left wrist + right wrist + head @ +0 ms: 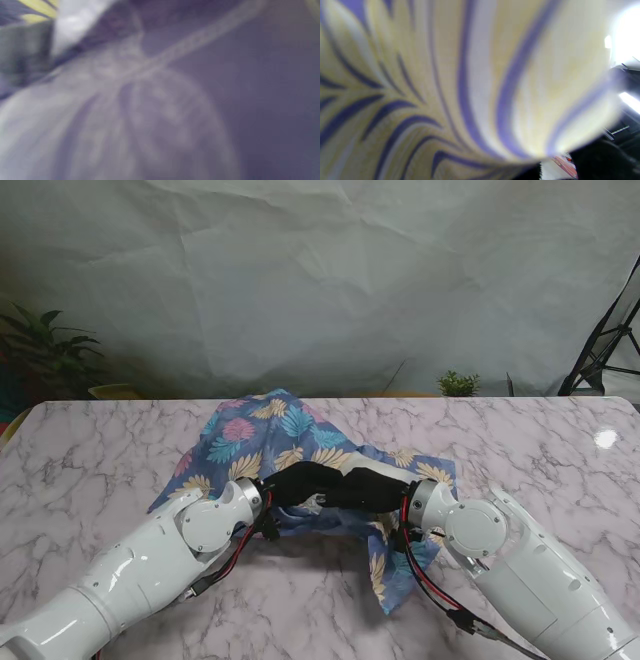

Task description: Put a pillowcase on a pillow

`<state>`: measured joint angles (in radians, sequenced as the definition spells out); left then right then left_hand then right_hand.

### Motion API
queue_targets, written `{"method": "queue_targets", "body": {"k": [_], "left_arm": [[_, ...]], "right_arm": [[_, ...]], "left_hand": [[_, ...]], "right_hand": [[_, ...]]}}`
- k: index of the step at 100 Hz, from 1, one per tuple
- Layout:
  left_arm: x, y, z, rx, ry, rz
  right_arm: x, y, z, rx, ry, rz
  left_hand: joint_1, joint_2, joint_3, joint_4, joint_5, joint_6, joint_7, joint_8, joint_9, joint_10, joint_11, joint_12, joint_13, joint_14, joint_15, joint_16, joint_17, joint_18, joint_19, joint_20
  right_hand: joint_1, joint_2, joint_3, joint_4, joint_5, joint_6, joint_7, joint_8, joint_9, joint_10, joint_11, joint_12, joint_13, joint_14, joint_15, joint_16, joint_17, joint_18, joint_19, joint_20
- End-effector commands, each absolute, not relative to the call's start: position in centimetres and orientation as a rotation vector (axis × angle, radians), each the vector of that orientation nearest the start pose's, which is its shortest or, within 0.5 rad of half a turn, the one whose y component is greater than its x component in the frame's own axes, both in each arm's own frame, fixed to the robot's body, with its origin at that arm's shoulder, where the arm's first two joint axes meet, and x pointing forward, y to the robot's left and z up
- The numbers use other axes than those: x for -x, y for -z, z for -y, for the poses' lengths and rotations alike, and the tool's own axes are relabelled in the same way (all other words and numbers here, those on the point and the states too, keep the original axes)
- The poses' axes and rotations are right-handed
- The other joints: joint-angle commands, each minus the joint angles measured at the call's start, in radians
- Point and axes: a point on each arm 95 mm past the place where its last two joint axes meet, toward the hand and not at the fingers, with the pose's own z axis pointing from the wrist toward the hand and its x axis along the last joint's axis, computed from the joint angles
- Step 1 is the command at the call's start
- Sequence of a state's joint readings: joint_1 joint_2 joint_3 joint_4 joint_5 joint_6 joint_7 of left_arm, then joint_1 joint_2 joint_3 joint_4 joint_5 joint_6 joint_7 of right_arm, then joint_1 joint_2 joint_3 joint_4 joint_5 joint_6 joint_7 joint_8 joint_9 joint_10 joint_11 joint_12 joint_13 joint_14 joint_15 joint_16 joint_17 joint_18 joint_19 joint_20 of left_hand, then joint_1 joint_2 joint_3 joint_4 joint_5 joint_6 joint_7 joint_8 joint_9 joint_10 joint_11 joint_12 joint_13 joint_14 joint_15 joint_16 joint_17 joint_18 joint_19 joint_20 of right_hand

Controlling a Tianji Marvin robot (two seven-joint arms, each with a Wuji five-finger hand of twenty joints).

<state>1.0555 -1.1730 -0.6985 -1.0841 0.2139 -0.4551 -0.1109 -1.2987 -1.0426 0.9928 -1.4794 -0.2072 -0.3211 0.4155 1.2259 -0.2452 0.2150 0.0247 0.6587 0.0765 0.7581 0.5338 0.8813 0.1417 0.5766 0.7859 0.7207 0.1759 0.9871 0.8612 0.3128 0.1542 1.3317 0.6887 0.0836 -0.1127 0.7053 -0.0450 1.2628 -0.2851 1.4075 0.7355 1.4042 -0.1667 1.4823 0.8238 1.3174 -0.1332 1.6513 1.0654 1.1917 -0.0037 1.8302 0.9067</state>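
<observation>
The blue cotton pillowcase printed with pink, yellow and teal leaves [270, 442] lies crumpled near the middle of the white marble-patterned table [90, 460], its far part spread flat and its near edge bunched where both arms meet. The black-gloved left hand [300, 483] and the black-gloved right hand [372, 492] reach towards each other over that bunched edge, touching or nearly so; both lie uncovered over the fabric, and I cannot tell whether either is pinching cloth or merely touching it. Both wrist views are filled with blurred fabric pressed against the lens, so they do not settle it. No separate pillow can be made out; it may be hidden under the cloth. I judge the case light, limp and thin: it will sag, fold on itself and slip from a loose grip, so the sensible hold is along the hem of the open mouth, one hand at each corner, to keep the opening wide. It is not fragile, though loose folds could snag on the fingers. No brand, label or writing is readable anywhere.
</observation>
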Motion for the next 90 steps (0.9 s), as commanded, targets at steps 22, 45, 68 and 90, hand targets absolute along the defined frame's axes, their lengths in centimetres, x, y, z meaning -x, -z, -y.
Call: {"method": "queue_targets", "body": {"k": [22,45,68,90], "left_arm": [[-45.2,37.4,11.3,1.612,1.876,-2.055],[-44.8,36.9,10.5,1.586,1.916,-2.104],[-44.5,38.0,9.8,1.537,1.884,-2.217],[-44.3,39.6,9.3,1.569,1.837,-2.319]], "right_arm": [[-42.3,29.2,-8.4,-1.597,-2.186,-1.868],[-43.8,30.8,-7.2,-1.725,-2.086,-1.816],[-44.4,31.4,-4.5,-2.008,-1.850,-2.040],[-45.0,32.9,-1.8,-2.235,-1.560,-2.208]], "left_hand": [[-0.512,0.178,-0.256,-0.077,-0.105,0.114,0.147,0.256,-0.158,0.051,0.193,0.048,0.015,-0.042,0.232,0.117,-0.060,-0.001,0.024,0.072],[-0.296,0.101,-0.232,-0.055,-0.066,0.084,-0.087,0.125,-0.242,0.032,0.036,-0.025,-0.121,-0.012,0.058,0.133,-0.169,-0.016,-0.086,0.089],[-0.046,0.010,-0.192,-0.042,0.069,-0.015,0.007,-0.006,-0.088,-0.018,0.011,0.075,-0.083,-0.006,0.042,0.093,-0.140,-0.008,-0.094,0.068],[-0.039,-0.002,-0.182,-0.038,0.121,-0.038,0.027,-0.035,-0.023,-0.035,-0.018,0.058,-0.057,0.006,0.036,0.078,-0.126,-0.012,-0.087,0.062]], "right_hand": [[-0.011,0.006,0.013,-0.009,0.068,-0.049,0.038,0.013,0.044,0.022,0.141,0.015,0.004,-0.089,0.139,0.021,0.067,-0.291,0.264,0.019],[-0.007,0.041,-0.053,-0.010,0.064,-0.033,-0.021,-0.029,0.046,0.041,0.077,-0.023,0.004,-0.056,0.129,-0.051,0.059,-0.264,0.264,-0.056],[0.021,0.164,-0.243,-0.004,0.045,0.029,-0.275,-0.211,0.053,0.102,-0.247,-0.212,0.000,0.102,-0.188,-0.272,-0.011,0.002,0.084,-0.386],[0.046,0.220,-0.348,0.009,0.000,0.076,-0.418,-0.231,0.055,0.136,-0.436,-0.302,-0.001,0.160,-0.399,-0.374,-0.052,0.154,-0.073,-0.533]]}}
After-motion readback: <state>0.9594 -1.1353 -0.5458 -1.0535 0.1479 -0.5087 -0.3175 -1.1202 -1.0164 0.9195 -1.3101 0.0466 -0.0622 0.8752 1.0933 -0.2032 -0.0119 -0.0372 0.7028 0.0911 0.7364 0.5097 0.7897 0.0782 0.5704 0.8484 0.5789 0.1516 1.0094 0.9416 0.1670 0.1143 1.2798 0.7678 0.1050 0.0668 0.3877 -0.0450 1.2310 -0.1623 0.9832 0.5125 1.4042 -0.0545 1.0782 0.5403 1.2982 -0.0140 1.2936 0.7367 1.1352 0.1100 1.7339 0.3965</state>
